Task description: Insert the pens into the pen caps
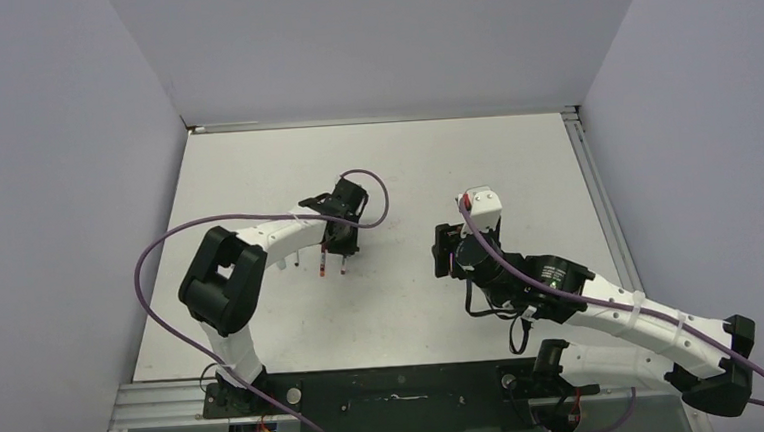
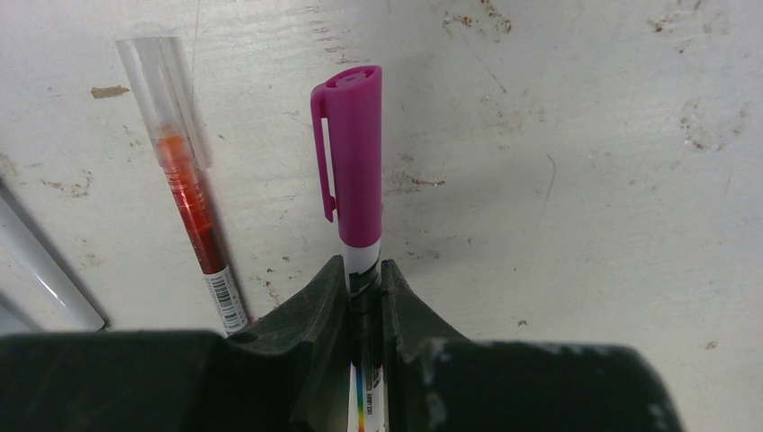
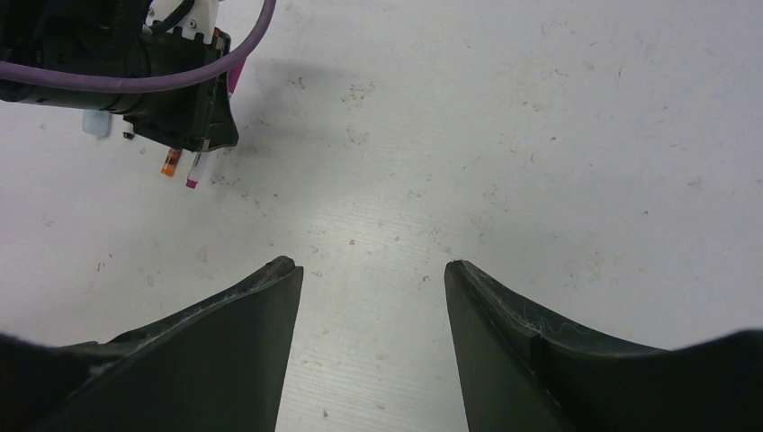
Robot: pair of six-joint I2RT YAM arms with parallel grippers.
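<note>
Robotics lab test cell, scuffed white table (image 1: 264, 323) boxed in by plain pale walls (image 1: 43, 147), two robot arms (image 1: 224, 286) bolted to a metal rail (image 1: 159, 402) at its near edge, purple cables (image 3: 135, 83) trailing.

Magenta-capped white pen (image 2: 353, 162) points up at frame centre; a clear-capped red pen (image 2: 193, 211) lies slanted at upper left, a pale grey-white pen (image 2: 40, 270) at the left edge.

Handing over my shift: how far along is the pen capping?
Done: the red pen lies wearing its clear cap. In hand: the left gripper clamps the magenta-capped pen. Left: a pale pen, its upper end out of view. The right gripper is open, empty.
</note>
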